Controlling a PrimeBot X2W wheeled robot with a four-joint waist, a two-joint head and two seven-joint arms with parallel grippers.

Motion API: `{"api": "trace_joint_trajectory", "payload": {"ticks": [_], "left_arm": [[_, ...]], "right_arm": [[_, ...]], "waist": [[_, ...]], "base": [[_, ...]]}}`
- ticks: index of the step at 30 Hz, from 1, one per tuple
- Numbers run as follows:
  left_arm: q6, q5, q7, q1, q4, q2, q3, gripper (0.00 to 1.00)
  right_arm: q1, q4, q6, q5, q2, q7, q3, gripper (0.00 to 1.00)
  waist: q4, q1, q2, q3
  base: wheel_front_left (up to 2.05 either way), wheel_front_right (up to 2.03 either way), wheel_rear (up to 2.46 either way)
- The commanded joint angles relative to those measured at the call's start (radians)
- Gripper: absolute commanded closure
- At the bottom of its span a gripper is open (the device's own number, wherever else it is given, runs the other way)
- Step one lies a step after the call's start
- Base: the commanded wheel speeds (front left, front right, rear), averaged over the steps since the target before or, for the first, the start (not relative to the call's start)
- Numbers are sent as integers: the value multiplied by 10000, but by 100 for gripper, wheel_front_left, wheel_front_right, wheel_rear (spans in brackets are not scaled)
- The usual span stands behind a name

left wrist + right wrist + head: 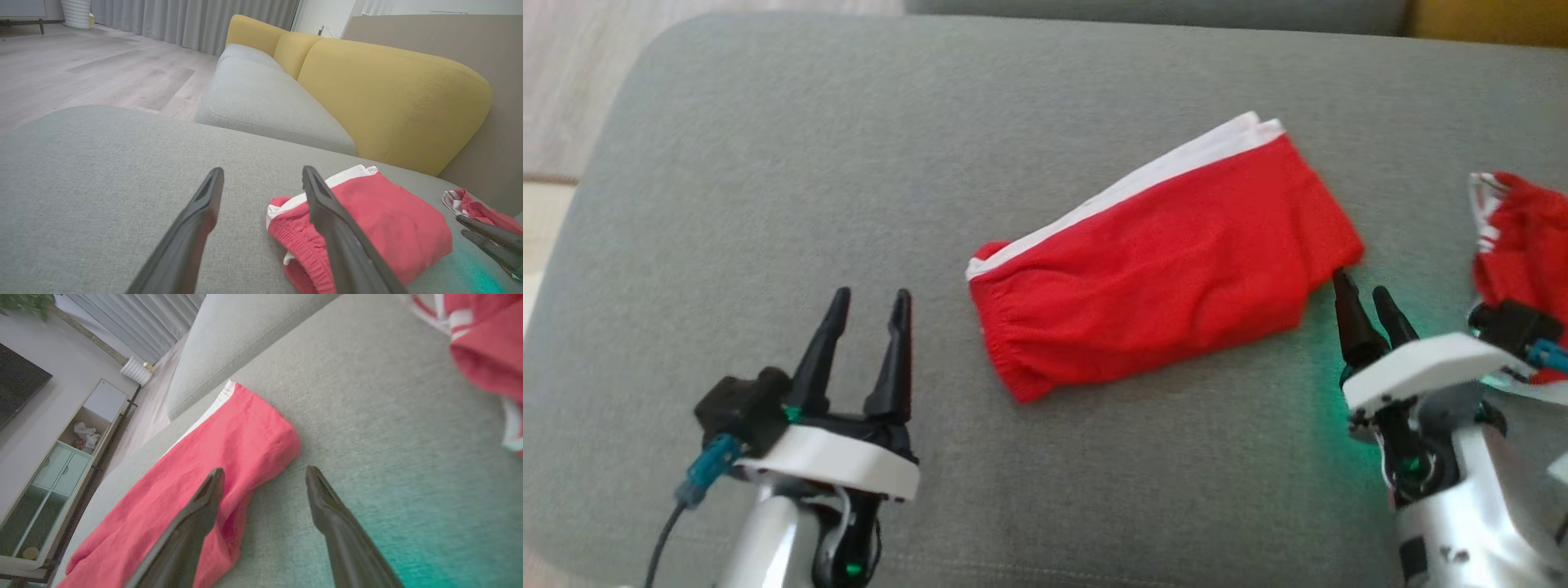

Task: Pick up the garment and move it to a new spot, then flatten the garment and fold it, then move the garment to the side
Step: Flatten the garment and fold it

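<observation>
Apparently the fold is already made: the garment (1160,261) lies as a compact red bundle, white band along its far edge, slanted across the middle of the grey cushion (768,163). Both sets of jaws stand released and hold nothing. The right jaws sit at the bundle's near right corner, one tip over the cloth's edge and the other over bare cushion (whether that tip actually touches the cloth I cannot tell). The left jaws hover over bare cushion, apart from the elastic end.

The likely trouble lies in the move to the side. If the right jaws clench on only the top layer at that corner, the lower layers would probably trail and the fold would open. A pull from one corner alone could also swing the bundle round and rumple it, with the left jaws not placed to support the other end. A second red cloth (1523,237) lies near the right jaws, and a sweep that way might snag it.
</observation>
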Motion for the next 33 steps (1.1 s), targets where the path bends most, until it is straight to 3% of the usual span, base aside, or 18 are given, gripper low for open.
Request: {"api": "trace_joint_trajectory", "payload": {"ticks": [1,7,21,22,23,33], "left_arm": [[14,-51,-122,-435,-262,27,175,0],[160,-240,-122,-516,-301,27,-246,0],[320,-451,-122,-779,-301,26,-739,0],[330,-459,-122,-785,-306,26,-751,0],[342,-465,-122,-790,-313,26,-759,0],[348,-382,-122,-807,-237,26,-655,0]], "right_arm": [[-494,-163,-9,180,2,122,152,0],[-1440,1120,-9,486,2,809,-515,0],[-3489,3755,-9,-482,3,1771,-1272,0],[-3605,3939,-9,-500,3,1835,-1292,55],[-3708,4054,-9,-567,3,1845,-1252,100],[-3686,3726,-9,-402,3,374,-825,100]], "waist": [[255,0,-1,157],[746,0,-1,366],[1463,0,-1,681],[1470,0,-1,689],[1468,0,-1,699],[1053,0,-1,625]], "base": [[0,0,0],[0,0,0],[0,0,0],[0,0,0],[0,0,0],[0,0,0]]}}
